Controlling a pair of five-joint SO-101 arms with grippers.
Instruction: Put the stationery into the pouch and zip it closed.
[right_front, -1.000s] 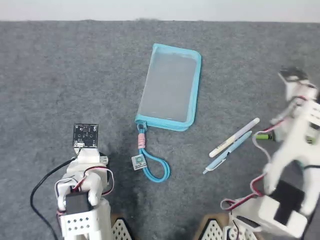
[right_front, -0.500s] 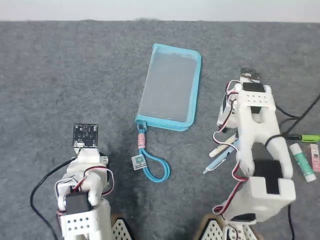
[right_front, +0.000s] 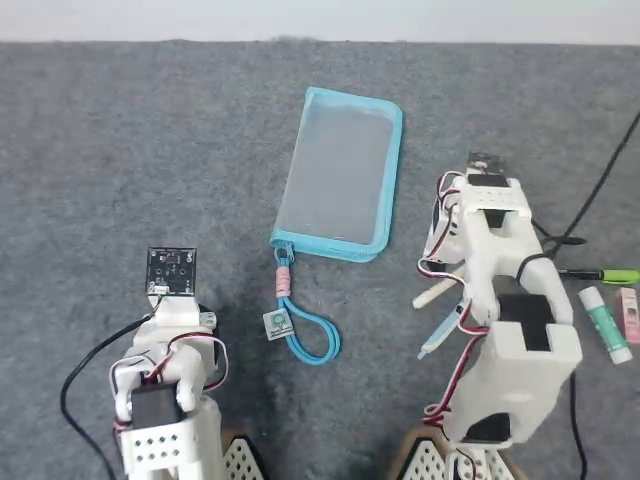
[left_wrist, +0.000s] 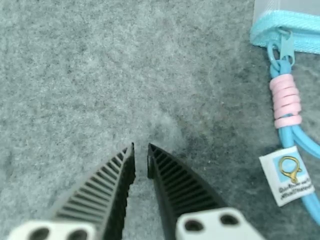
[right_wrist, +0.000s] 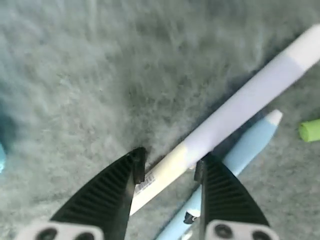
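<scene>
The clear pouch (right_front: 342, 172) with a light-blue zipper border lies flat at the table's middle, its blue wrist strap (right_front: 305, 335) trailing toward the front. In the left wrist view, my left gripper (left_wrist: 140, 151) is shut and empty over bare mat, beside the pouch corner (left_wrist: 287, 30) and the strap's pink beads (left_wrist: 285, 102). My right arm (right_front: 503, 290) covers two pens. My right gripper (right_wrist: 169, 164) is open, its fingers straddling the cream-and-lavender pen (right_wrist: 242, 105). A light-blue pen (right_wrist: 249, 146) lies alongside that one.
A green pen (right_front: 603, 275), a glue stick (right_front: 605, 324) and a pink item (right_front: 630, 314) lie at the right edge. A white tag (right_front: 277, 322) hangs on the strap. The grey mat (right_front: 120, 150) is open on the left and at the back.
My right arm swung in from the far right and settled over the two pens, uncovering the glue stick and green pen. The left arm and pouch stayed put.
</scene>
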